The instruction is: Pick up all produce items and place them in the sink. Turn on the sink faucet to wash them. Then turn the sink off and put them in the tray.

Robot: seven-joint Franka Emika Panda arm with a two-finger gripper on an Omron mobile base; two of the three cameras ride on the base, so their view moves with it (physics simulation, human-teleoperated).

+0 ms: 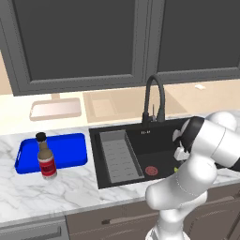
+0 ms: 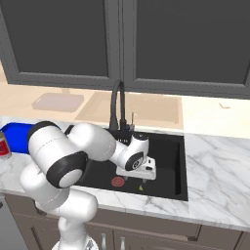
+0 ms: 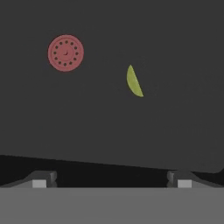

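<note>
One yellow-green fruit (image 3: pixel 134 82) lies on the dark floor of the sink (image 2: pixel 179 166), ahead of the gripper (image 3: pixel 111 178) and a little to one side of its centre line in the hand view; part of it looks cut off, as though sunk into the basin floor. Both fingertips (image 3: pixel 44 179) stand wide apart at the bottom of that view, with nothing between them: the gripper is open and holds nothing. A red round drain (image 3: pixel 65 53) sits farther ahead, apart from the fruit. In the right base view the hand (image 2: pixel 139 166) hangs low inside the basin, the drain just beside it and a speck of the fruit (image 2: pixel 141 187) below it. Behind the hand rises the black gooseneck faucet (image 1: pixel 154 96). Well off to the arm's left, on the marble counter (image 1: pixel 56 197), rests the blue tray (image 1: pixel 70 147), with a brown bottle (image 1: pixel 46 157) standing at its near edge.
</note>
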